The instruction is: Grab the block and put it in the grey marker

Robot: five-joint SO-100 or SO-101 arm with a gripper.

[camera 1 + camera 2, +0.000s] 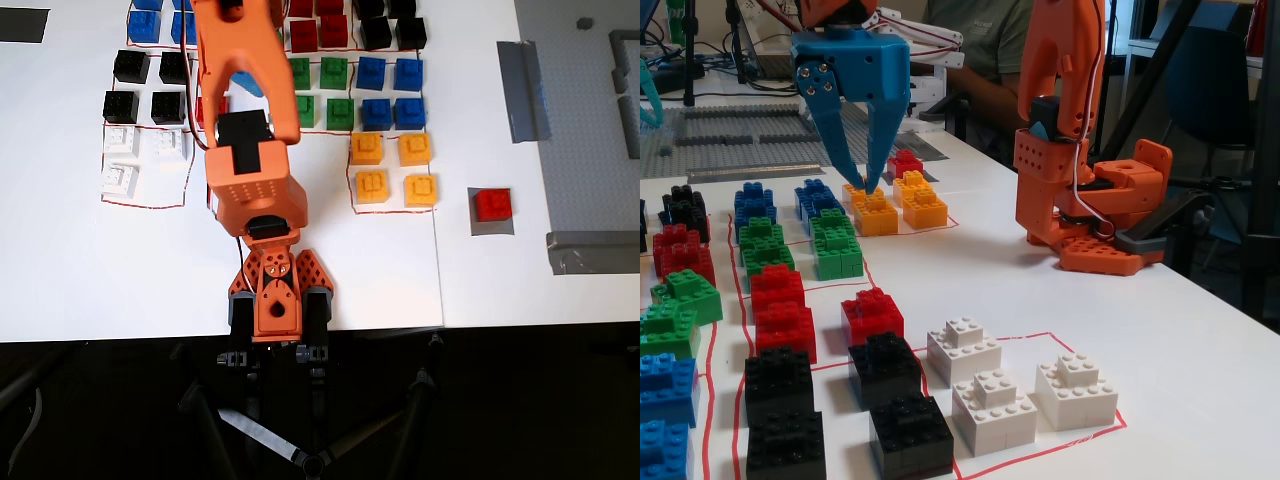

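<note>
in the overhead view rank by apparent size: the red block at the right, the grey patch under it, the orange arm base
1. The orange arm base, clearly largest.
2. The grey marker, edges showing just beyond the brick.
3. The red block, slightly smaller than the patch it sits on.
</note>
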